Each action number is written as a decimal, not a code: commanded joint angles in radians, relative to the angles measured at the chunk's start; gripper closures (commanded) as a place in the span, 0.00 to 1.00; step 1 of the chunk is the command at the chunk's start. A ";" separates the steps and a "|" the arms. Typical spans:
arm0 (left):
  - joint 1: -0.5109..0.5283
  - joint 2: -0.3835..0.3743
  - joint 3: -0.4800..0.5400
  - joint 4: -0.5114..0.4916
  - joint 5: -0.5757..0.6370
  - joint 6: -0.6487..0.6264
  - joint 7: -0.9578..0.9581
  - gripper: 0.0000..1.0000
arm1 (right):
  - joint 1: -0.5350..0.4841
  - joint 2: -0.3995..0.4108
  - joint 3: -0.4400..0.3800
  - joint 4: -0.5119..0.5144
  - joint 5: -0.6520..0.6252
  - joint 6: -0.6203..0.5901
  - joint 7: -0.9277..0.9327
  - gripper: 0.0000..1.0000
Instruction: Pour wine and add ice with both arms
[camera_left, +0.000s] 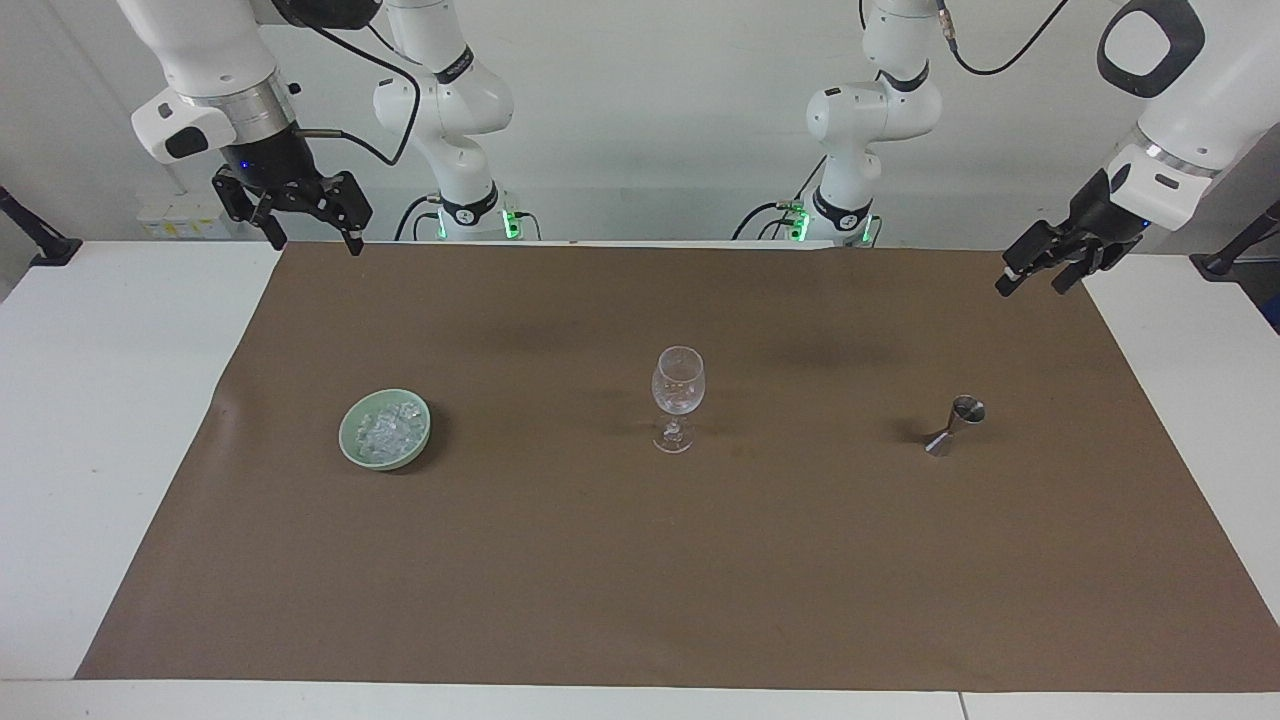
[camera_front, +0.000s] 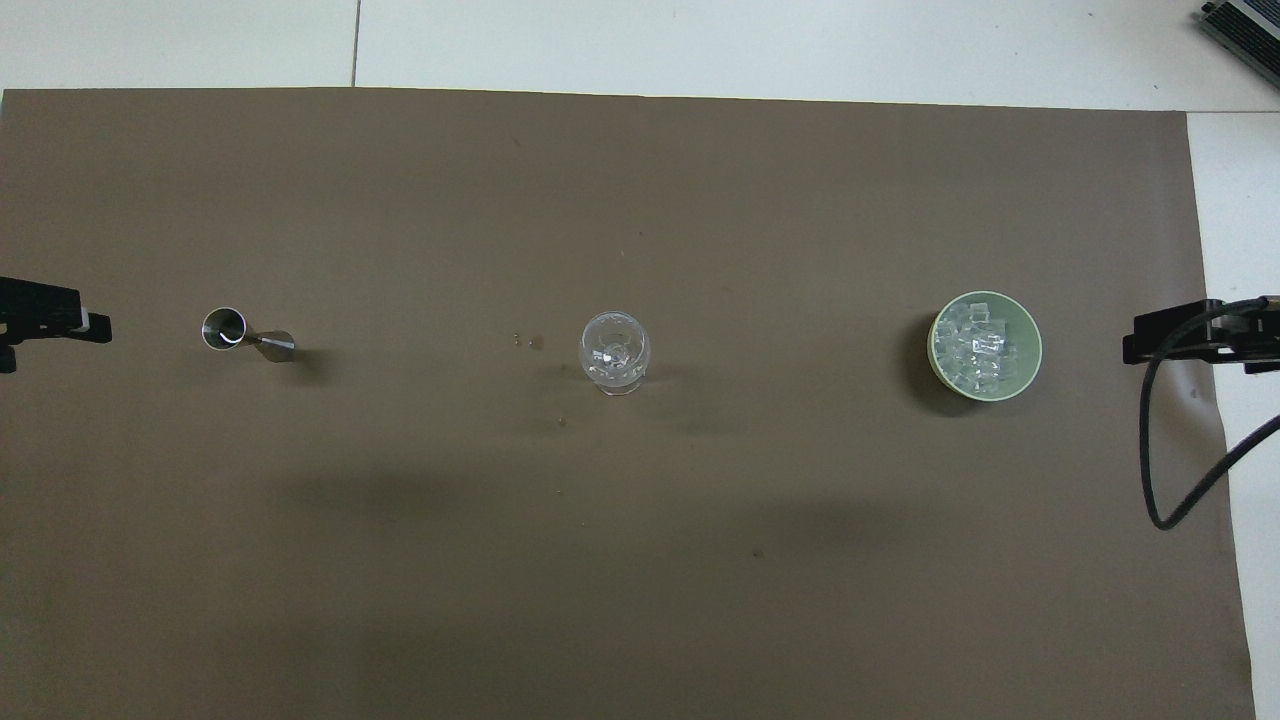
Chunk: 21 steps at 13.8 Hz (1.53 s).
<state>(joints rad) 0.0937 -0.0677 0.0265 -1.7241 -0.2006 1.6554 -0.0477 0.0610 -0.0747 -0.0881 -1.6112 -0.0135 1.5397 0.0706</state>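
Observation:
A clear wine glass (camera_left: 678, 390) (camera_front: 614, 352) stands upright mid-table. The ice (camera_left: 388, 428) (camera_front: 975, 345) is heaped in a pale green bowl (camera_left: 400, 462) (camera_front: 1036, 350) toward the right arm's end. A steel jigger (camera_left: 955, 425) (camera_front: 245, 335) stands toward the left arm's end. My right gripper (camera_left: 312, 240) (camera_front: 1150, 345) hangs open and holds nothing, over the mat's edge at its own end. Over the mat's edge at the left arm's end, my left gripper (camera_left: 1032, 283) (camera_front: 70, 325) is open and holds nothing. No wine shows in either view.
A brown paper mat (camera_left: 640, 560) (camera_front: 640, 560) covers most of the white table (camera_left: 90, 400). A few small spots (camera_front: 530, 342) mark the mat beside the glass. A black cable (camera_front: 1160, 480) loops down from the right arm.

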 joint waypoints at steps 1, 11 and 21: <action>0.027 -0.032 -0.008 -0.040 -0.034 0.023 -0.032 0.00 | -0.003 -0.048 0.002 -0.067 0.017 0.023 -0.017 0.00; 0.176 -0.012 -0.008 -0.116 -0.247 0.044 -0.350 0.00 | -0.003 -0.060 0.002 -0.088 0.017 0.028 -0.018 0.00; 0.288 0.155 -0.008 -0.124 -0.411 0.050 -0.408 0.00 | -0.003 -0.059 0.002 -0.085 0.017 0.031 -0.014 0.00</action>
<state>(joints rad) 0.3470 0.0638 0.0278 -1.8404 -0.5746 1.6937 -0.4393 0.0613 -0.1079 -0.0881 -1.6660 -0.0135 1.5481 0.0706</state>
